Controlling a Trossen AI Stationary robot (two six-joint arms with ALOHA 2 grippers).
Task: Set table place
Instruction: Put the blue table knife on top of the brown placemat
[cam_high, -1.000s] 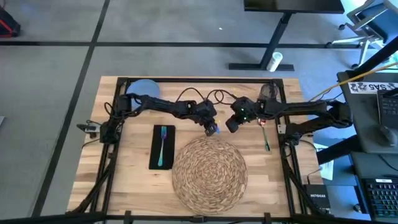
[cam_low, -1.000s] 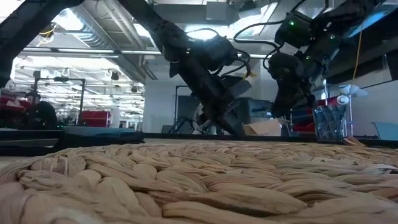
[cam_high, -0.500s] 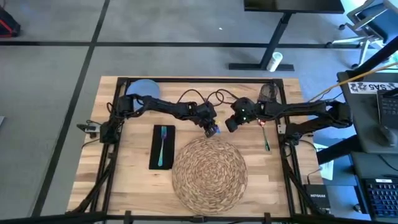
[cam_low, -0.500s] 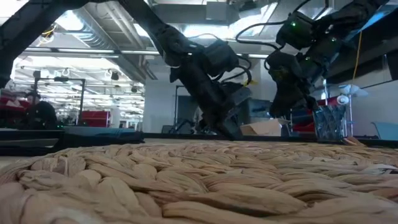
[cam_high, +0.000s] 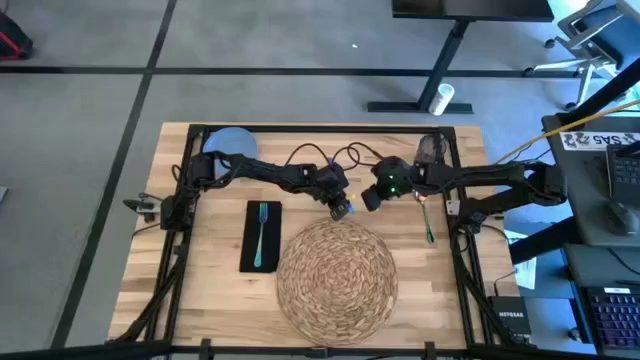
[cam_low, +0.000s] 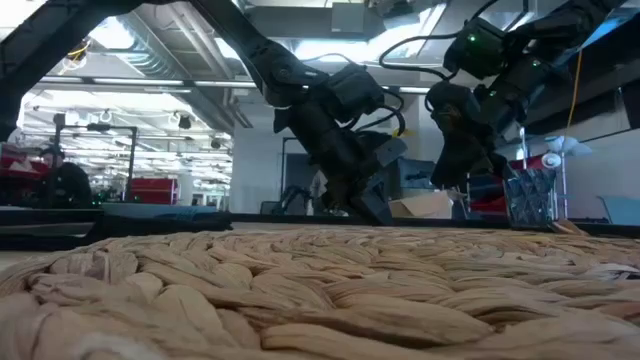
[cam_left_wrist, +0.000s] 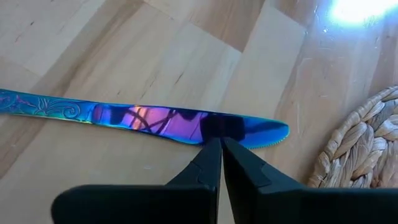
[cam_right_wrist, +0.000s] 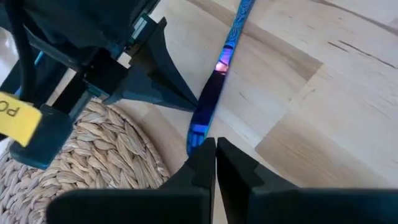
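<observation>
Just beyond the mat's far rim, little has moved: left gripper and right gripper are both closed on nothing, only the left still at the knife, which lies flat on the table, not yet placed.

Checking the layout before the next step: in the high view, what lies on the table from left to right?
Black napkin with teal fork, woven placemat, green-handled cutlery.
</observation>
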